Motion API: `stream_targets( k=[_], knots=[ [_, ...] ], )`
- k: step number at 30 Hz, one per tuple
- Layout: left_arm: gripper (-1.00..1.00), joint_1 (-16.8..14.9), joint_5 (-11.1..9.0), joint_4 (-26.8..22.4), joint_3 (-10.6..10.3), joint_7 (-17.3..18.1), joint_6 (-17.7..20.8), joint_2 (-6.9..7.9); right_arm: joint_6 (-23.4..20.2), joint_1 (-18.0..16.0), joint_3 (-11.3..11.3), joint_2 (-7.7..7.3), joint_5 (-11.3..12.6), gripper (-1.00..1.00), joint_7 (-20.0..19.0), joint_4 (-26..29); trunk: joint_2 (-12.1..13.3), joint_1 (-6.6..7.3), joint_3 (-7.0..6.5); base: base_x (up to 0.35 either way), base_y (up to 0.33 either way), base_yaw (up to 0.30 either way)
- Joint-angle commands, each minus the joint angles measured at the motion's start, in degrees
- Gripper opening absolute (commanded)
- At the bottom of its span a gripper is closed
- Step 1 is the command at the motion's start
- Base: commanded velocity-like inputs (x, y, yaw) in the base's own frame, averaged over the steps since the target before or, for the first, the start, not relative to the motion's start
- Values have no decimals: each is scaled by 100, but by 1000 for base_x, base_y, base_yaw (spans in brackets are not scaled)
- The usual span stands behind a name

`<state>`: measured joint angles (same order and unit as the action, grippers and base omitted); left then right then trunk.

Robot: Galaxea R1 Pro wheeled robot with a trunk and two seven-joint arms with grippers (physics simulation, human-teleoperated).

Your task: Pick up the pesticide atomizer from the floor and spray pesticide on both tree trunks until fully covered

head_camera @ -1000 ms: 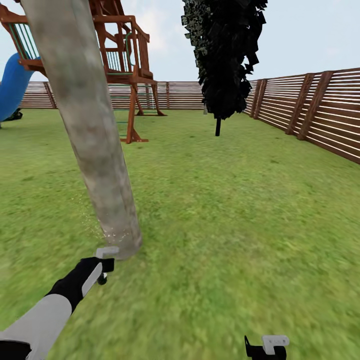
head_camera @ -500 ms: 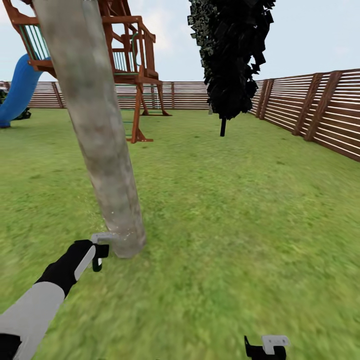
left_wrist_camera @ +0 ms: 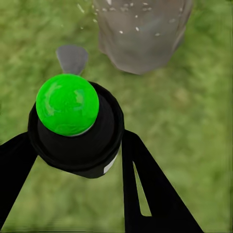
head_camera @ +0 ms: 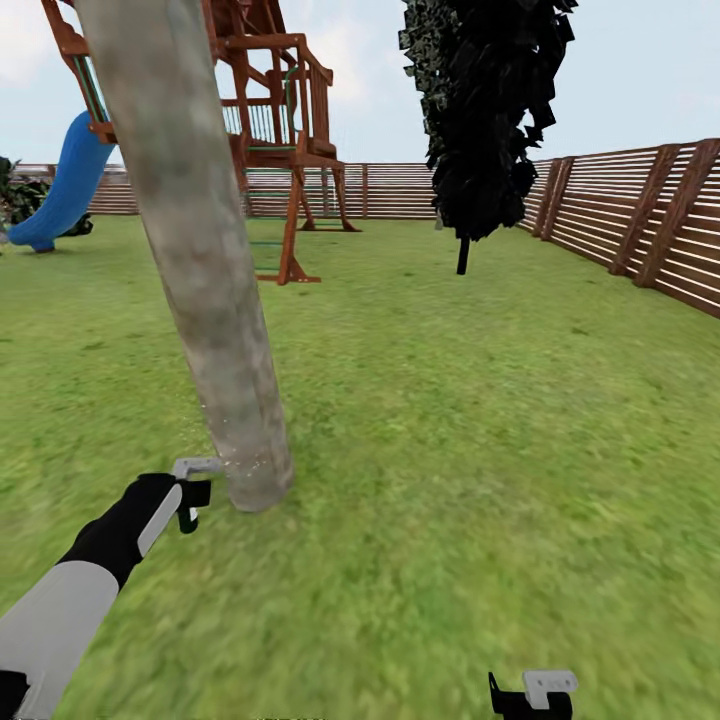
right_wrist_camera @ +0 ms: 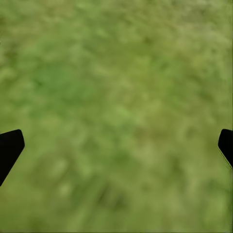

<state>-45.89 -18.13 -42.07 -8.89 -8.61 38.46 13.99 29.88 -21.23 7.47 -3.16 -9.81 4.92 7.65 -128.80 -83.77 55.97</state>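
A thick mottled grey-tan tree trunk point(head_camera: 205, 290) rises from the lawn at left of centre in the head view. My left gripper point(head_camera: 186, 497) sits just left of its base, shut on the pesticide atomizer point(left_wrist_camera: 73, 126), a black bottle with a bright green ball top and a grey nozzle point(left_wrist_camera: 72, 58). The nozzle points at the trunk base point(left_wrist_camera: 141, 39). Fine white specks of pesticide point(left_wrist_camera: 127, 7) dot the bark at the foot of the trunk point(head_camera: 245, 462). My right gripper point(head_camera: 531, 694) hangs low at the bottom edge, open over bare grass point(right_wrist_camera: 116, 145).
A brown slat fence point(head_camera: 650, 220) runs along the right and back of the lawn. A wooden playset point(head_camera: 285, 130) with a blue slide point(head_camera: 65, 190) stands behind the trunk. A near-black thin-trunked tree point(head_camera: 490, 110) stands at the back right. Open grass lies to the right.
The whole picture has slid right, so the camera turned left. My left gripper with the atomizer has shifted slightly left of the trunk base and a bit higher in view. Right gripper unchanged.
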Motion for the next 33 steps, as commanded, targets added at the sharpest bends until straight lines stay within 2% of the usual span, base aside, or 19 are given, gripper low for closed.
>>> stream_targets(
  k=[1,6,8,12,19,24,28,30,31,33],
  knots=[
    [-100,-6,3,-2,1,0,-3,0,0,-2,0,-1,1,100,0,0,0,0,0,0,-272,276],
    [-100,-37,2,-3,-4,-7,-6,-1,0,2,0,-5,-2,100,0,0,0,0,0,0,-272,109],
    [-100,-62,33,-4,-10,-24,-6,-83,0,1,2,-8,-3,100,0,0,0,0,0,116,-265,3],
    [-100,-60,67,-3,-16,-35,-6,-112,0,0,0,-9,-3,100,0,0,0,0,0,203,-218,0],
    [-100,-17,89,5,-14,-44,-6,-89,0,-3,2,-9,5,100,3,0,0,0,0,270,-170,18],
    [-100,18,98,6,13,-53,-19,-8,0,-4,0,-4,6,100,9,0,0,0,0,266,-165,248],
    [-100,-56,89,-14,-5,-53,-12,-49,0,-2,1,-2,6,100,9,0,0,0,0,-82,-35,130],
    [-100,-65,94,-228,-7,-53,6,-73,0,-3,0,-1,6,100,8,0,0,0,0,-123,-2,9],
    [-100,-67,94,-415,-9,-53,84,-57,0,-3,0,0,6,100,8,0,0,0,0,-49,-1,4],
    [-100,-81,105,-856,-8,-53,678,-13,0,-1,1,0,6,100,7,0,0,0,0,-11,0,1]
  ],
)
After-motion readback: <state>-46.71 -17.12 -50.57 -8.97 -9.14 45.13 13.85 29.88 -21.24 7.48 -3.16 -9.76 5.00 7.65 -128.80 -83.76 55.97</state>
